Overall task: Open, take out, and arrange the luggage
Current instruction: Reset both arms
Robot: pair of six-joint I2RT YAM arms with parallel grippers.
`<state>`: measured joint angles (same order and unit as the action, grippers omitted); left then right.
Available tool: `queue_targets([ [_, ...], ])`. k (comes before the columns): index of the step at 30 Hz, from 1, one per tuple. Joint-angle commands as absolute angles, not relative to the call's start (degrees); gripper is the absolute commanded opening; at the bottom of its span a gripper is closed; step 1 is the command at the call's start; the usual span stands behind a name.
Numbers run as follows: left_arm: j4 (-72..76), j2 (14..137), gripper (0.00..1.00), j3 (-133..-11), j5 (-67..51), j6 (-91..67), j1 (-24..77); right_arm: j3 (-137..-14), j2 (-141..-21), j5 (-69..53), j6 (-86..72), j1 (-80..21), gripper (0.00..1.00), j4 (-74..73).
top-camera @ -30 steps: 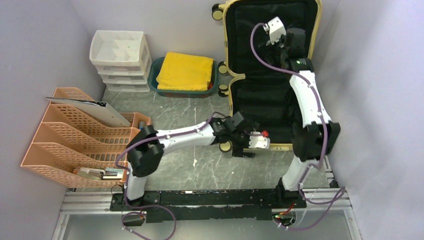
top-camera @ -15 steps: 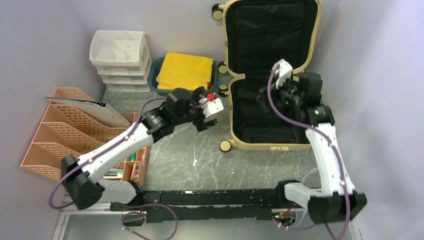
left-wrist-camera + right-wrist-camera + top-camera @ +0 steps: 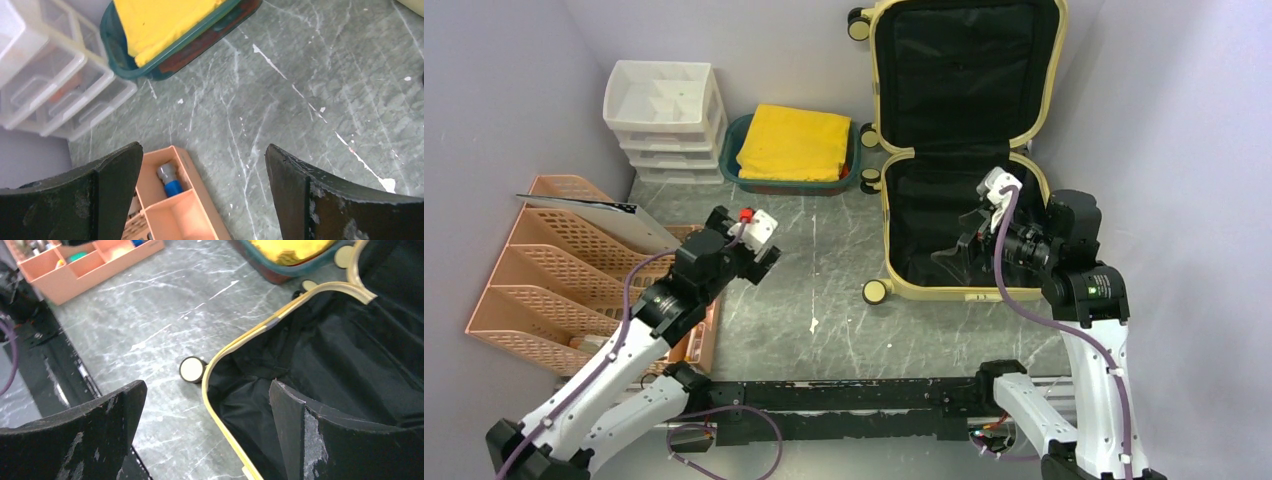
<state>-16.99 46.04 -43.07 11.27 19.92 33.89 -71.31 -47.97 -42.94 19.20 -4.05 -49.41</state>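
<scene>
The luggage lies open at the back right: a pale yellow shell with its lid leaning on the rear wall and black lining showing in both halves. Nothing shows inside it. My right gripper hovers open over the lower half's front; in the right wrist view the right gripper straddles the yellow rim beside a wheel, touching nothing. My left gripper hangs open over bare table left of the luggage; in its wrist view the left gripper holds nothing.
A teal tray holding a yellow cloth stands beside a white drawer unit at the back. Orange file racks line the left wall, with an orange organiser box under my left gripper. A black rail runs along the near edge.
My left arm swung from the luggage's front corner past the teal tray, then back toward the file racks. My right arm came down from the lid to the lower half's front.
</scene>
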Motion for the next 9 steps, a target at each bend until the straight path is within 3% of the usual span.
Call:
queue_targets([
  [1, -13.91, 42.71, 0.97, -40.29, 8.51, 14.24, 31.17, -71.11, -47.66, -51.4, 25.62, -3.82, 1.0, -54.11],
  [9, -16.83, 41.29, 0.97, -40.9, 2.11, 12.84, 26.71, -72.56, -47.15, -57.44, 33.3, -2.42, 1.0, -60.98],
])
